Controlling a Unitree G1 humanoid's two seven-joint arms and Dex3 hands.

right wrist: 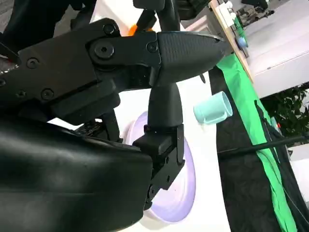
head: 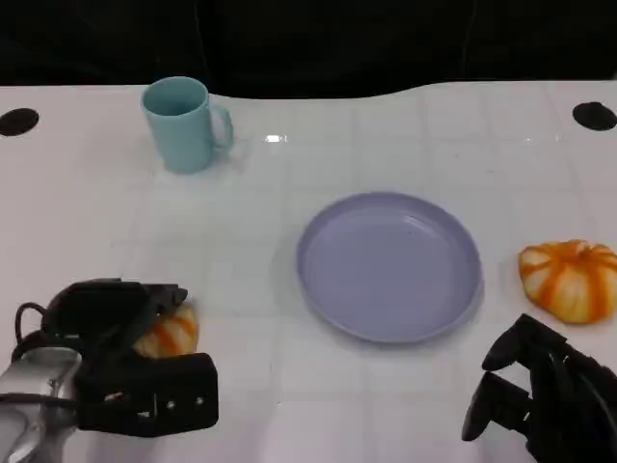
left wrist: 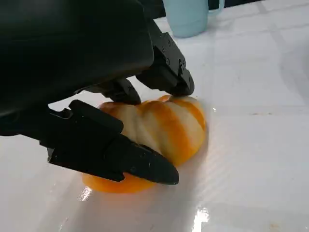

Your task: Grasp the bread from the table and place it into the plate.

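An orange-and-white striped bread lies on the white table at the front left. My left hand is wrapped over it, fingers touching its top and the thumb lying across its near side. The bread rests on the table. A lilac plate sits in the middle, with nothing on it. My right hand hovers at the front right with its fingers apart, holding nothing. A second striped bread lies just beyond it, to the right of the plate.
A light blue mug stands at the back left. Two black round holes mark the far corners of the table. Bare white table lies between the left bread and the plate.
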